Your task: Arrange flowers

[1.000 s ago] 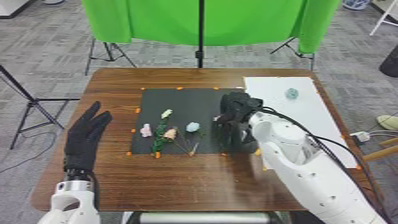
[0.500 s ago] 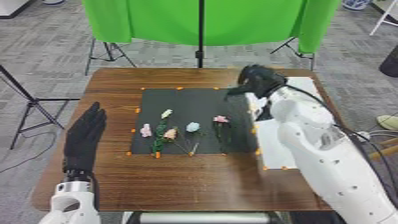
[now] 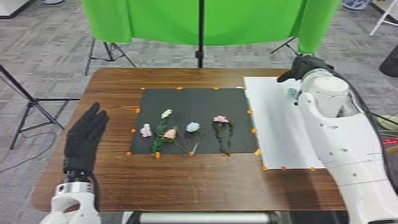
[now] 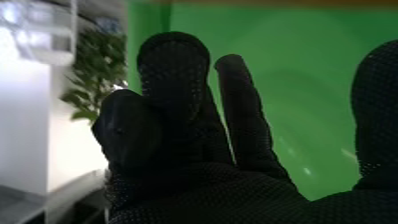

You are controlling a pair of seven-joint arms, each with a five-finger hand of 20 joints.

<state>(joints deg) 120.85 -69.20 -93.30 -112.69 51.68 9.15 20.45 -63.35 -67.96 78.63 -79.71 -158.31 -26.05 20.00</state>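
In the head view, my right hand (image 3: 306,68) is over the far right of the white sheet, close to a pale green round object (image 3: 292,93). Its fingers are partly curled in the right wrist view, where the right hand (image 4: 204,185) holds nothing. My left hand (image 3: 86,135) rests open at the table's left side. On the black mat lie a pink flower (image 3: 146,130), a white flower (image 3: 166,114) with a green stem, a peach flower (image 3: 171,133), a pale blue flower (image 3: 193,127) and another pink flower (image 3: 220,119) with a dark stem toward the near edge.
The black mat (image 3: 200,100) and the white sheet (image 3: 271,115) lie side by side on the brown table (image 3: 178,185), with small orange markers along their edges. Beyond the table hangs a green cloth (image 3: 151,25) on dark stands.
My right hand has moved from over the black mat to the far right, above the white sheet. The right pink flower, hidden at first, is uncovered on the mat. The left arm has barely moved.
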